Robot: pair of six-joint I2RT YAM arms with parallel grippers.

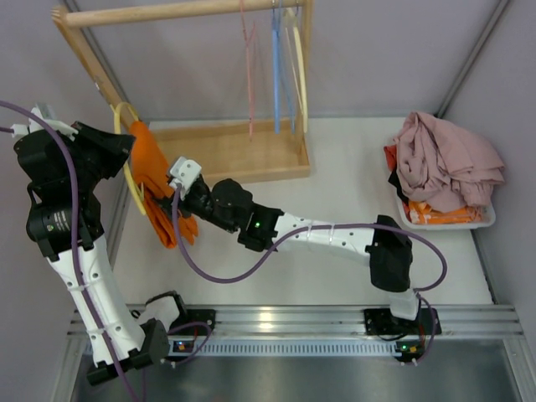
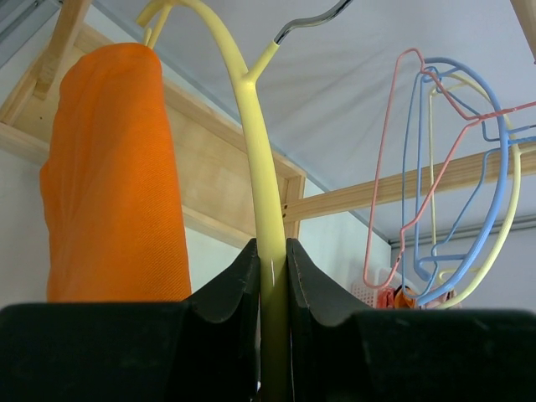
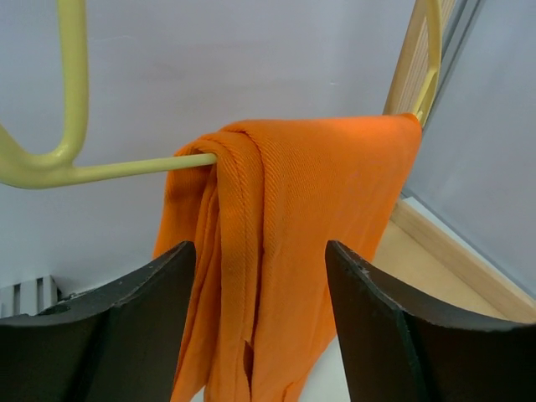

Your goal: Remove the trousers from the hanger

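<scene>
The bright orange trousers [image 1: 159, 188] hang folded over the bar of a yellow hanger [image 1: 127, 167] at the left of the table. My left gripper [image 2: 271, 251] is shut on the yellow hanger's stem [image 2: 251, 126], with the orange trousers [image 2: 113, 167] draped just left of it. My right gripper [image 3: 260, 251] is open, one finger on each side of the hanging orange trousers [image 3: 293, 218] just below the hanger bar [image 3: 109, 170]; no gap shows on either side. The dusty pink trousers [image 1: 444, 159] lie heaped in a basket at the right.
A wooden rack [image 1: 234, 155] stands at the back, with pink, blue and yellow hangers [image 1: 276, 67] on its top rail. The white basket [image 1: 481, 222] at the far right also holds orange cloth. Grey walls close in on the left and right.
</scene>
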